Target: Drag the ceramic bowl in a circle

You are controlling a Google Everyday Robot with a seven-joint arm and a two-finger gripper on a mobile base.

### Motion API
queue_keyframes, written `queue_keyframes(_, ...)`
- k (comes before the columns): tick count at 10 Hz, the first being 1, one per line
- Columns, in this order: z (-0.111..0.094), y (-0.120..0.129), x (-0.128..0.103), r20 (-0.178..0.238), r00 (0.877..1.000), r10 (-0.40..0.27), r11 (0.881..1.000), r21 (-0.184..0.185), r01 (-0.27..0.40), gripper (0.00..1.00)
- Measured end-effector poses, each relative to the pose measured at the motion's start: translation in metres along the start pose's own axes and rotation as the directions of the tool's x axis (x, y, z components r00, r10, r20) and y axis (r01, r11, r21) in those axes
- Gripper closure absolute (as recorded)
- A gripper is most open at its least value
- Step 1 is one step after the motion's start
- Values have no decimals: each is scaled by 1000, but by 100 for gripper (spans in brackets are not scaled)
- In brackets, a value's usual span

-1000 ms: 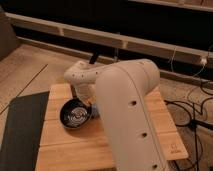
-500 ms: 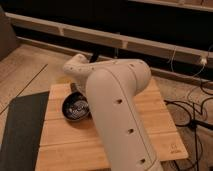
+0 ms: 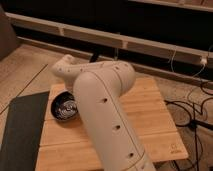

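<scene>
The gripper is hidden behind the white arm (image 3: 107, 117), at the upper-right side of the bowl (image 3: 65, 107); whether it is released, clenched or grasping cannot be told from this view. The arm rises from the lower edge of the view, crosses the middle of the table (image 3: 147, 112) and bends at a rounded joint (image 3: 65, 70) above the table's rear-left corner, from which it turns down toward the bowl. The bowl – glossy black, round and shallow, with pale ring marks inside – is being moved upright over the left part of the table, near the left edge and about midway between front and rear. Its right portion is covered by the arm. The table top is light wood made of planks. A dark grey panel (image 3: 22, 131) lies just beside the table's left edge, on the pale floor (image 3: 25, 67). Black cables (image 3: 196, 116) run over the floor to the right of the table, and a thin white cable leads up to a white plug (image 3: 204, 61) on the dark wall at the rear right.
</scene>
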Motion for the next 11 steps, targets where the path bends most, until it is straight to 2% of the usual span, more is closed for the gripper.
queue_keyframes(3,13,16,41,-59,998,28,999,-30,-30,100)
queue_keyframes(5,18,11,68,-102,992,75,996,-30,-79,100)
queue_keyframes(6,18,2,80,-123,986,115,993,-18,-118,100)
queue_keyframes(8,13,-19,87,-136,977,162,987,19,-161,100)
queue_keyframes(11,0,-47,73,-126,974,189,981,75,-180,100)
